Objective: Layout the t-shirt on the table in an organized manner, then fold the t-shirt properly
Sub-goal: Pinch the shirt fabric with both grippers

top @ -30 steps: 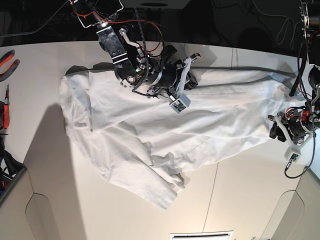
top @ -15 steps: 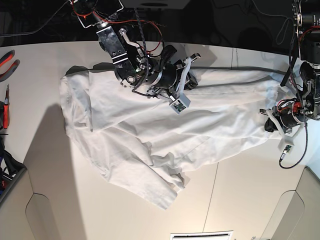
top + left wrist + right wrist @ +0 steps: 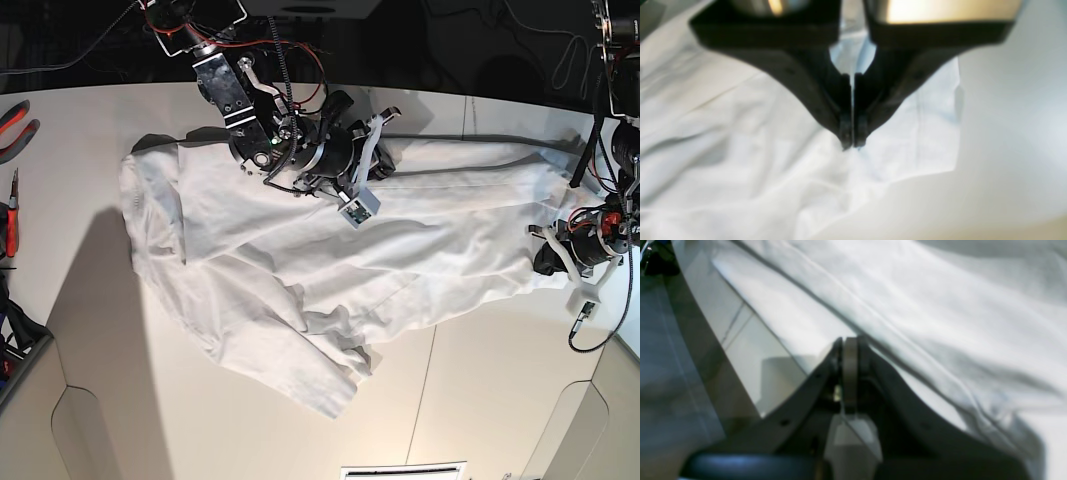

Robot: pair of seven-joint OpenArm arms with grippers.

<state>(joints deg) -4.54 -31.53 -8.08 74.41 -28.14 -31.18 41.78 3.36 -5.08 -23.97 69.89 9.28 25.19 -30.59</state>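
— So where does the t-shirt (image 3: 330,265) lie?

— Spread and wrinkled across the worktop (image 3: 490,400), filling its middle. One bunched end reaches toward 6 o'clock in the base view, a folded part sits at 9 o'clock, and a long stretch runs out to 3 o'clock.

— And the left gripper (image 3: 852,141)?

— Its wrist view shows the jaws pressed together, only a thin slit between the dark fingertips (image 3: 844,131). The tips touch the white cloth close to a hemmed edge. Whether any cloth is pinched between them cannot be told. In the base view it sits at 3 o'clock, at the shirt's end.

— The right gripper (image 3: 849,350)?

— Farther back, at about 12 o'clock in the base view, resting on the shirt's far edge. Its jaws are closed against each other, right at a long fold; a grip on the fabric cannot be confirmed.
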